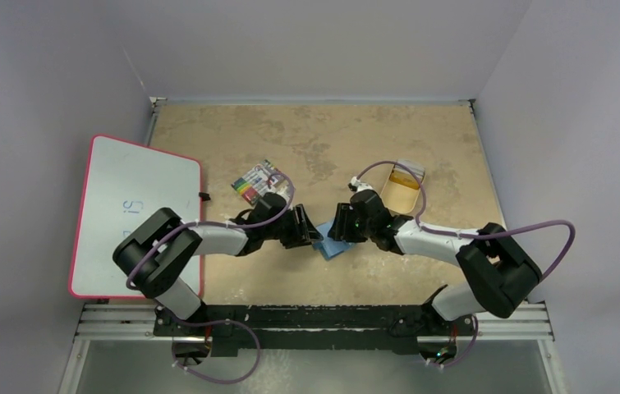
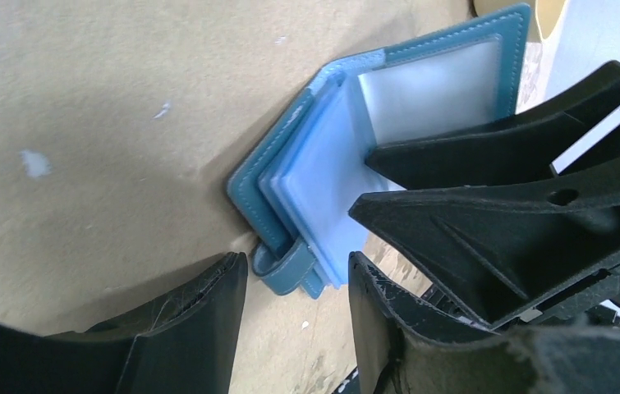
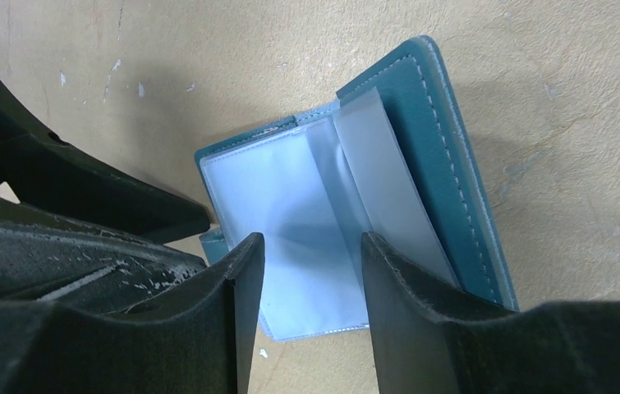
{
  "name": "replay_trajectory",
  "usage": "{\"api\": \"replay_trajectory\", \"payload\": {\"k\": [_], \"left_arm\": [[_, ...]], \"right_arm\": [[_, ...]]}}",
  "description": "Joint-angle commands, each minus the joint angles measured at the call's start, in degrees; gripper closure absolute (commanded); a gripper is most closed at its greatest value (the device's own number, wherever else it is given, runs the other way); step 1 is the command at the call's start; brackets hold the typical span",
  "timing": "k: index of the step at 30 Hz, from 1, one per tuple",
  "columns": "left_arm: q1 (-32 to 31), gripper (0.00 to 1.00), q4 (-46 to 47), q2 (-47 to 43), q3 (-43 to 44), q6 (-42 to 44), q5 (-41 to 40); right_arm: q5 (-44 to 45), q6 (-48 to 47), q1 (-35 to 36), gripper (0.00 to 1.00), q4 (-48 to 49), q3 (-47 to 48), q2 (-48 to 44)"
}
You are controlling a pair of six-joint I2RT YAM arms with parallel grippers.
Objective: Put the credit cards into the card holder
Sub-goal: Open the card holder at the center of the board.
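left gripper [image 2: 296, 267] fingers apart, straddling the strap [image 2: 286, 275] at the card holder [image 2: 249, 176] corner, clamping nothing. right gripper [image 3: 310, 242] likewise spread, tips over the clear sleeves [image 3: 290, 189] of the open holder, gripping nothing. lies mid-counter [image 1: 290, 131] between both arms, one teal cover flat, the other leaf tilted up. bare room toward the far edge; striped pack [image 1: 259, 180] back-left, tan tray [image 1: 415, 174] back-right, whiteboard [image 1: 138, 213] at the left edge.

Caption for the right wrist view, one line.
Right gripper open above the unfolded teal card holder, clear sleeves showing.
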Motion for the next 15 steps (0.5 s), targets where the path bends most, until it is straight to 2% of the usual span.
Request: {"api": "replay_trajectory", "payload": {"k": [1, 15], "left_arm": [[-0.8, 0.53, 5.8, 1.1, 2.8, 3.2, 1.2], [-2.6, 0.55, 8.6, 2.4, 3.6, 5.6, 4.9]], "right_arm": [[0.0, 0.6, 0.1, 0.5, -0.1, -1.7, 0.5], [-1.4, 1.9, 0.1, 0.51, 1.5, -3.5, 0.6]]}}
